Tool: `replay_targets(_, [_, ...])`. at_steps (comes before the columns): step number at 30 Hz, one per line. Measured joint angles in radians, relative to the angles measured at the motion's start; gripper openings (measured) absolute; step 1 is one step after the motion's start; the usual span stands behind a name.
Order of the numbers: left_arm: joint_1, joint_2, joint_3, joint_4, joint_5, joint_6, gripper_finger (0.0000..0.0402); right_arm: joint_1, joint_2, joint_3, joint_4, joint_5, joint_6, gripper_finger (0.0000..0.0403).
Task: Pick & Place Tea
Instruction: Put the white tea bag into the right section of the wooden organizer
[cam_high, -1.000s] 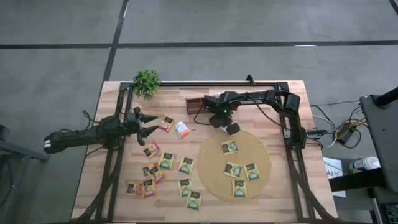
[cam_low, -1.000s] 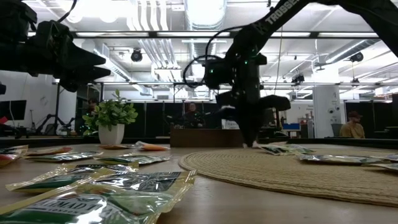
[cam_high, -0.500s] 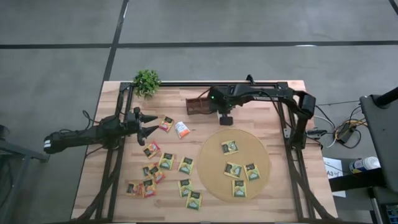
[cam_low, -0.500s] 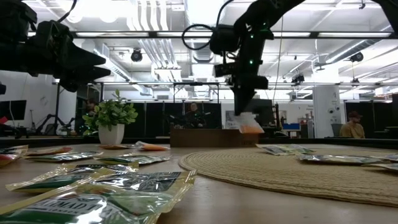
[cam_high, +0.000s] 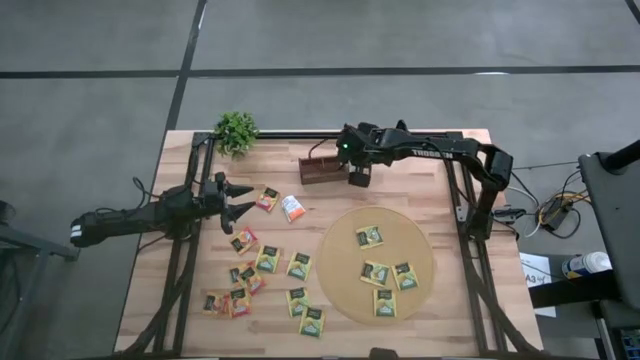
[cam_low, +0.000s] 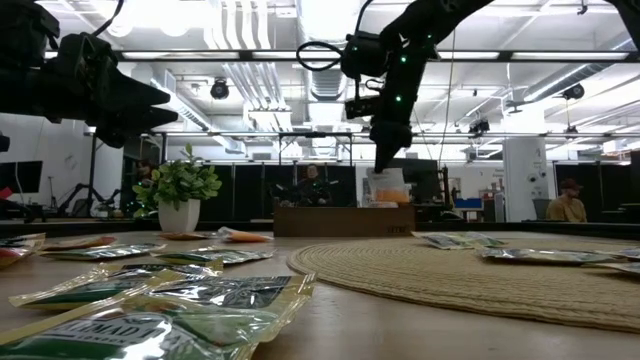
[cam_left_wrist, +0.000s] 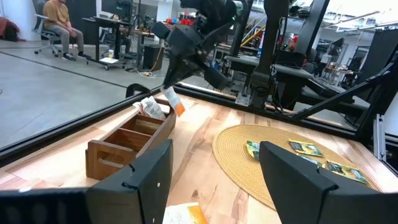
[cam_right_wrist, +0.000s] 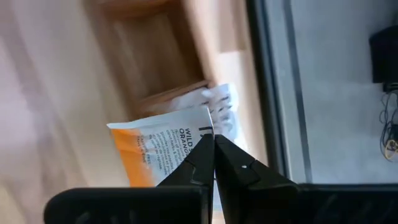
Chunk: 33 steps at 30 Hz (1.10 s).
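While the right claw (cam_right_wrist: 213, 144) hung above the wooden tray (cam_high: 322, 170) at the far side of the bench (cam_high: 440, 300), a white and orange tea sachet (cam_right_wrist: 165, 152) was pinched between its pressed-together fingers. In the left wrist view, that sachet (cam_left_wrist: 173, 102) was seen hanging from the claw (cam_left_wrist: 169, 88) just over the end slot of the tray (cam_left_wrist: 127, 140), where another white sachet (cam_left_wrist: 149, 109) already stood. The left claw (cam_high: 241, 198) was held spread and empty over the left part of the bench, near an orange-red sachet (cam_high: 267, 198) and a white and orange one (cam_high: 292, 208). Four yellow-green sachets (cam_high: 370, 237) lay on the round woven mat (cam_high: 340, 275). More sachets (cam_high: 268, 260) were scattered on the bare wood to the mat's left. A small potted plant (cam_high: 236, 131) stood at the far left corner.
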Motion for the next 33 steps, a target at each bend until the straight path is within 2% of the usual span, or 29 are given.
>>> replay_targets(12, [0.0,0.0,0.0,-0.001,0.0,0.0,0.0233,-0.094,0.0,0.001,0.072,0.015,-0.05,0.0008])
replay_targets(17, [0.0,0.0,0.0,-0.001,0.0,0.0,0.0233,-0.131,0.0,0.001,0.083,-0.051,-0.054,0.0008])
replay_targets(33, [0.0,0.0,0.0,-0.001,0.0,0.0,0.0233,-0.132,0.001,-0.024,0.156,-0.059,-0.059,0.0008])
